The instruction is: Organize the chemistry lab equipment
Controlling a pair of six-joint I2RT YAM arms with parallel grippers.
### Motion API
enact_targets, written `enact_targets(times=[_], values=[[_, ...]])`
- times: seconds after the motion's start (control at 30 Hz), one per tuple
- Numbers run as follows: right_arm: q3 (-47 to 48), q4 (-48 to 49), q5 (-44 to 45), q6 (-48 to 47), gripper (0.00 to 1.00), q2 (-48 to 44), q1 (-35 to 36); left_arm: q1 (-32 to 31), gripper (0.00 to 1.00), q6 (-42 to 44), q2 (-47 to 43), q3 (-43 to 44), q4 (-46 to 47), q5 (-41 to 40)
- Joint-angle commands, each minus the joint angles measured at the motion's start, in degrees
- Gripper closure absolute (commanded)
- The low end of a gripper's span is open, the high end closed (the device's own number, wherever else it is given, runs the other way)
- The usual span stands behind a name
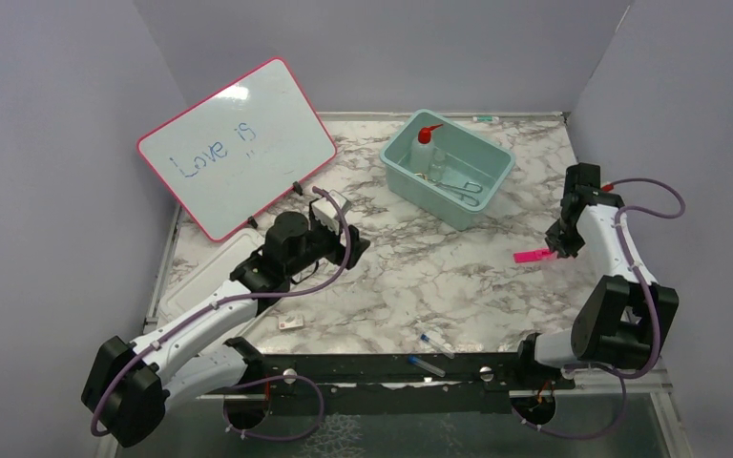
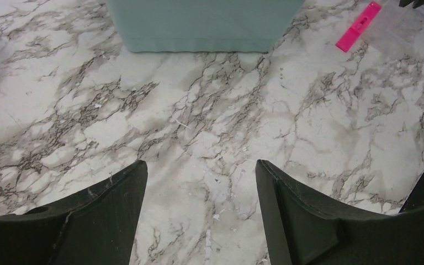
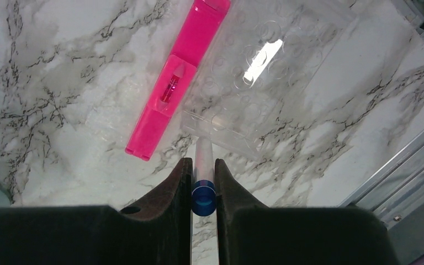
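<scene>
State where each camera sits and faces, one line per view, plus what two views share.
Top external: above, behind the robot, looking down on the marble table; left arm and right arm show.
Left wrist: low, facing the teal bin; open left gripper shows.
Right wrist: looking down at the pink strip; right gripper shut on a blue-capped tube.
Shared: both wrist views catch the pink strip.

One high view, two close wrist views.
Your top camera looks down from behind the arm bases across the whole worktop (image 1: 420,277). Your left wrist camera looks forward past the left claw (image 2: 200,165), teal bin (image 2: 199,25) ahead of it, pink strip (image 2: 358,26) ahead to its right; your right wrist camera hangs close over the right claw (image 3: 203,165), the same pink strip just ahead.
</scene>
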Motion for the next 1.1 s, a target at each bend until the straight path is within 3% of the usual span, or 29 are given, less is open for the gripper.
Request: enact_targets(times=[0.0, 0.27, 0.8, 1.07], values=[[-1.78, 6.32, 3.52, 1.69, 0.93, 1.23, -0.39, -0.03, 0.25, 1.69, 0.56, 1.36, -1.35, 0.39], [-3.87, 9.99, 4.2, 0.58, 0.93, 2.38, -0.56, -0.04, 0.25, 1.6, 0.96, 2.18, -1.91, 0.01], [-4.37, 3.91, 5.35, 3.76, 0.95, -0.77, -0.75, 0.0, 0.25, 1.22, 1.51, 2.45, -2.46, -0.07], [-5.44, 6.47, 3.71, 2.29, 0.94, -0.47, -0.79, -0.01, 0.25, 1.26, 1.88, 2.28, -2.13, 0.12]])
